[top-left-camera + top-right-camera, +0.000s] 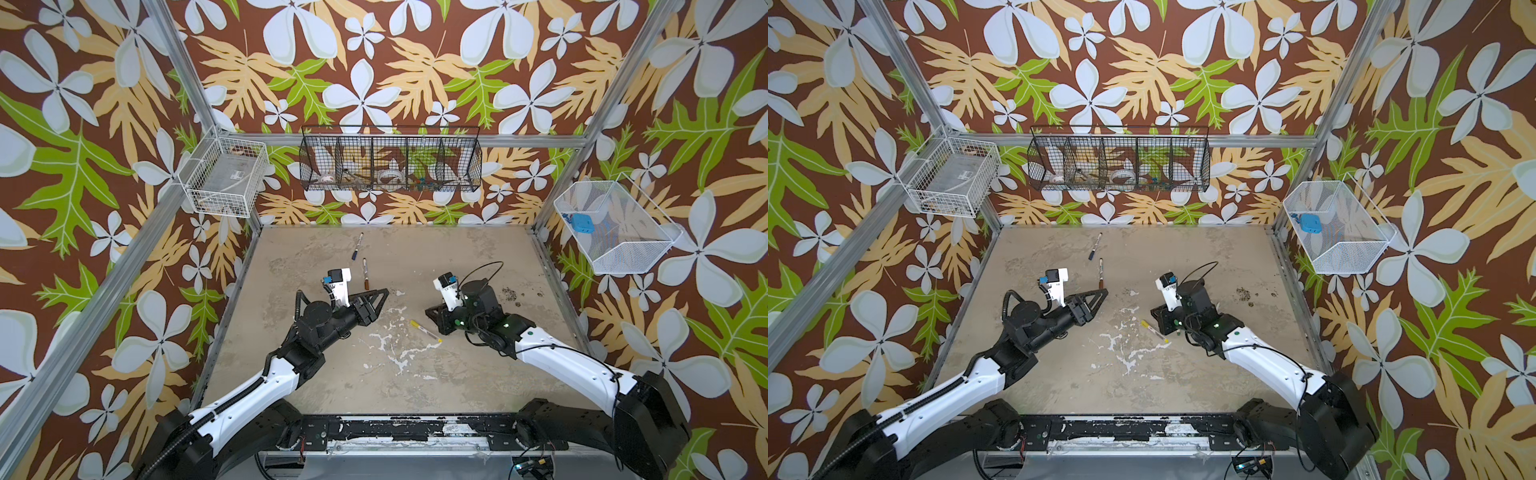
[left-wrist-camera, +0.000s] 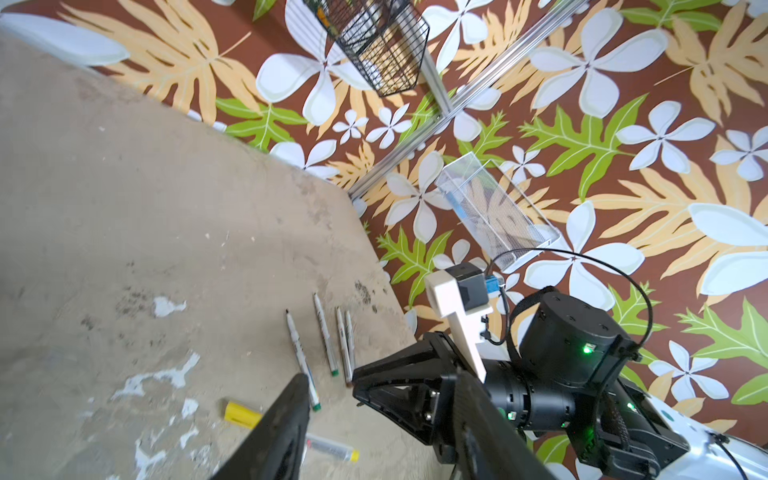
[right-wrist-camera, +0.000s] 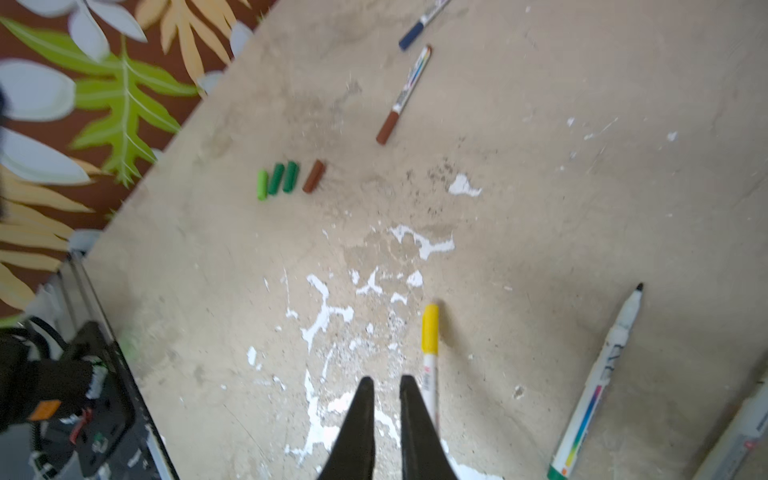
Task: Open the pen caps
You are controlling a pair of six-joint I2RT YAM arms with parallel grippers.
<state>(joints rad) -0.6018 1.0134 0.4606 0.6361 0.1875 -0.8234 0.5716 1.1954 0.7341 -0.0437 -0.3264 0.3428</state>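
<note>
A yellow pen cap (image 3: 430,326) sits on its marker (image 1: 427,331), which lies mid-table. My right gripper (image 3: 386,380) hovers just beside that barrel, jaws shut with nothing between them. Across from it, my left gripper (image 1: 381,295) is open and empty. A blue-capped marker (image 1: 357,246) and a brown-capped marker (image 1: 365,274) lie farther back. Loose pen caps rest in a row near the table's left edge: light green (image 3: 262,185), two green (image 3: 282,178) and brown (image 3: 313,176); the top views do not show them. Several uncapped markers (image 2: 326,336) lie under the right arm.
A black wire basket (image 1: 390,158) hangs on the back wall. A white wire basket (image 1: 224,178) hangs on the left and a white mesh basket (image 1: 615,228) on the right. Aluminium rails edge the worn table (image 1: 457,374).
</note>
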